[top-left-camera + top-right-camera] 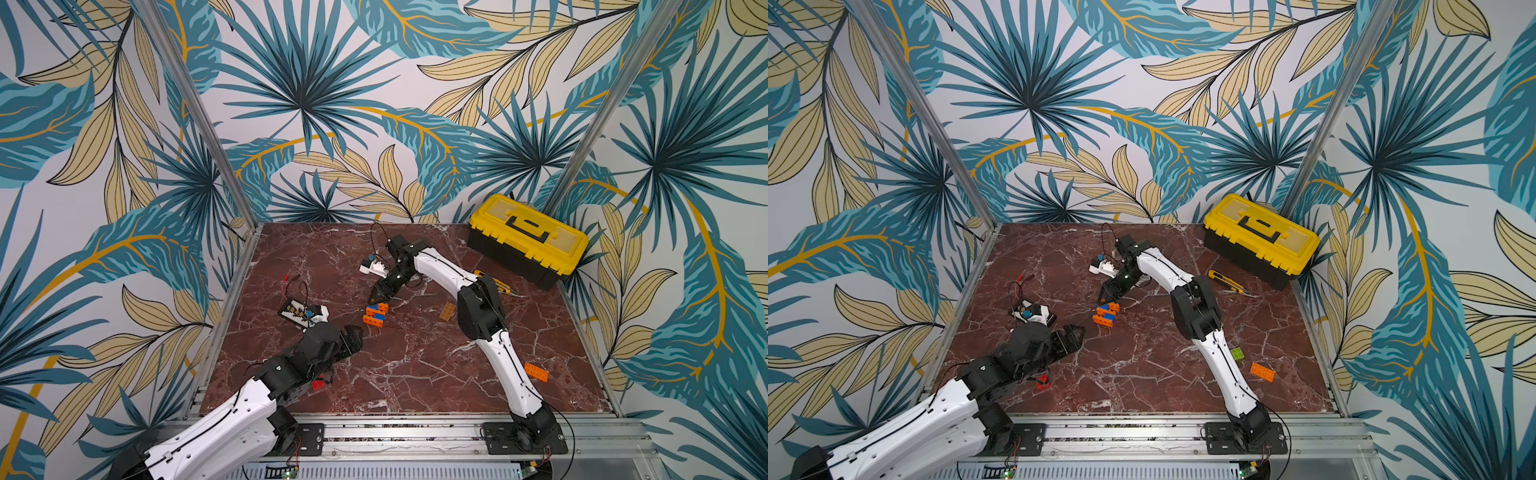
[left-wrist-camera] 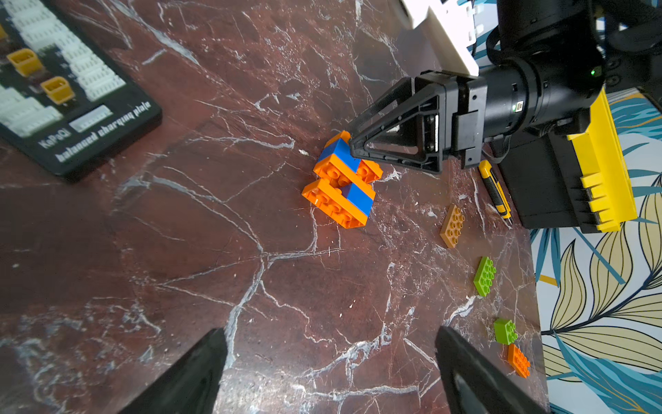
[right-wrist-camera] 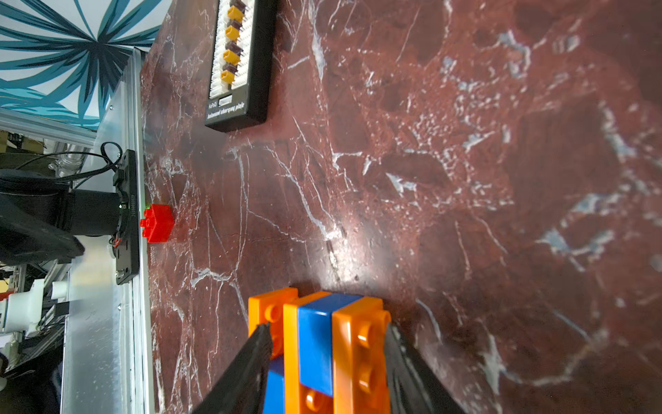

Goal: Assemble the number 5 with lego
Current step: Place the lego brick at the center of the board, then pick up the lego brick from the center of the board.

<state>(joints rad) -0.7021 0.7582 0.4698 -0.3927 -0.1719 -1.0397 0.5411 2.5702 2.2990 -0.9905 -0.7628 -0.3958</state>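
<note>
Around me stand walls [image 1: 374,62] papered with big teal and tan palm leaves on pale grey. Bare aluminium posts [image 1: 199,116] rise at the two far corners. My surface [image 1: 415,374] is glossy red-brown marble veined in white, catching a soft glare. An aluminium rail [image 1: 415,432] edges its near side. A yellow-lidded black toolbox [image 1: 528,237] sits in the far right corner.

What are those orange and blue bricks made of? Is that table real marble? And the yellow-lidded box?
Orange and blue bricks: hard moulded plastic, glossy; light glints on their studs. Table: looks like red-brown marble with white veins, but possibly a printed surface; the sheen cannot settle it. Yellow-lidded box: apparently moulded plastic, matte, with a black base.
</note>
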